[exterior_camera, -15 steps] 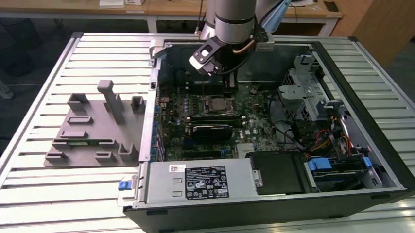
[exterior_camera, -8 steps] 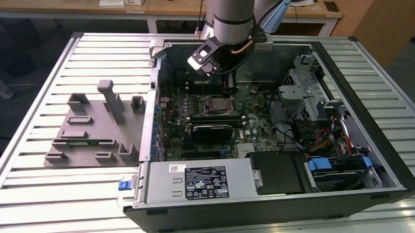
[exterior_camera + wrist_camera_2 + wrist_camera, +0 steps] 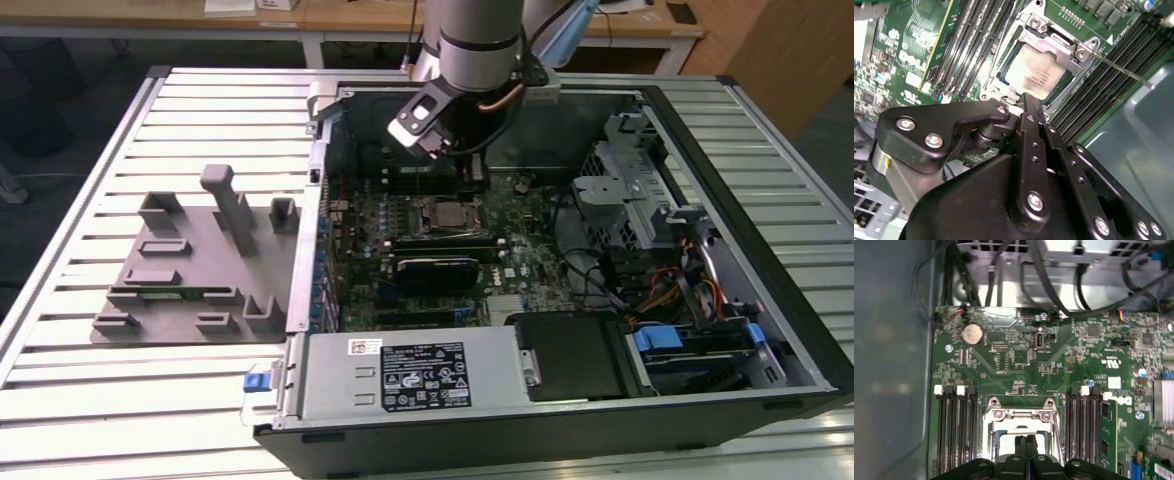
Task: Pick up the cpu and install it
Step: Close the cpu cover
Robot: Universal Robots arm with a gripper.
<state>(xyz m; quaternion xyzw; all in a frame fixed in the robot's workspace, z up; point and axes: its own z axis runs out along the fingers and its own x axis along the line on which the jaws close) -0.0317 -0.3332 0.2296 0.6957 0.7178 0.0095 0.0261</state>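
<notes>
The cpu (image 3: 1036,75), a silvery square chip, lies flat in the motherboard socket, framed by the metal socket bracket (image 3: 1054,42). In the exterior view the cpu (image 3: 447,213) sits mid-board inside the open computer case. My gripper (image 3: 1026,106) hangs just above the socket's edge. Its two black fingers are pressed together with nothing between them. In the first wrist view the fingertips (image 3: 1019,444) cover part of the cpu (image 3: 1004,439). A thin socket lever (image 3: 1124,70) sticks out beside the bracket.
The grey plastic holder tray (image 3: 187,260) lies on the slatted table at the exterior view's left. Memory slots (image 3: 956,430) flank the socket. A black heatsink block (image 3: 434,268), cables (image 3: 601,280) and the power supply (image 3: 414,375) crowd the case.
</notes>
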